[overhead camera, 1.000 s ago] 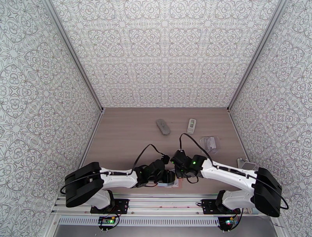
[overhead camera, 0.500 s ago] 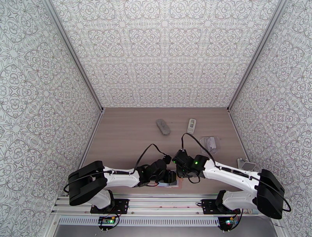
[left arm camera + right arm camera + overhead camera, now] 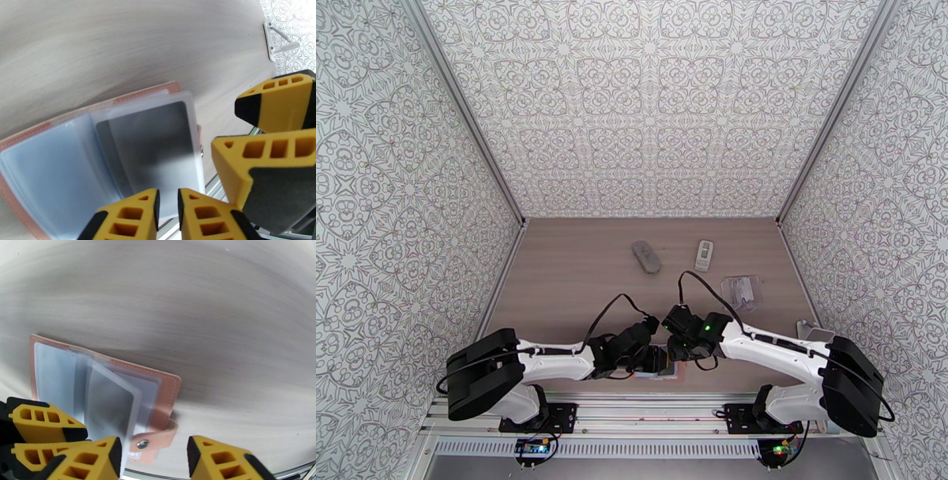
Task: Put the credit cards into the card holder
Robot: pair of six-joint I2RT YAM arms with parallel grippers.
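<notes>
The pink card holder (image 3: pixel 138 92) lies open at the table's near edge, its clear sleeves fanned out; it is also in the right wrist view (image 3: pixel 170 388) and, mostly hidden under both wrists, in the top view (image 3: pixel 669 373). A dark grey credit card (image 3: pixel 154 146) shows through one raised sleeve (image 3: pixel 112 405). My left gripper (image 3: pixel 168 209) has its fingers nearly together on that sleeve's lower edge. My right gripper (image 3: pixel 154 461) stands open just beside it, straddling the holder's snap tab (image 3: pixel 152 441). The two grippers almost touch in the top view: left gripper (image 3: pixel 656 360), right gripper (image 3: pixel 673 353).
Farther back on the wooden table lie a grey oblong object (image 3: pixel 647 256), a small white remote-like device (image 3: pixel 704 254) and a clear plastic packet (image 3: pixel 740 290). A metal bracket (image 3: pixel 814 331) sits at the right wall. Patterned walls close in three sides.
The right gripper's jaws have spread apart. The left gripper's fingers have drawn closer together. Both wrists stay over the card holder, shifted only slightly.
</notes>
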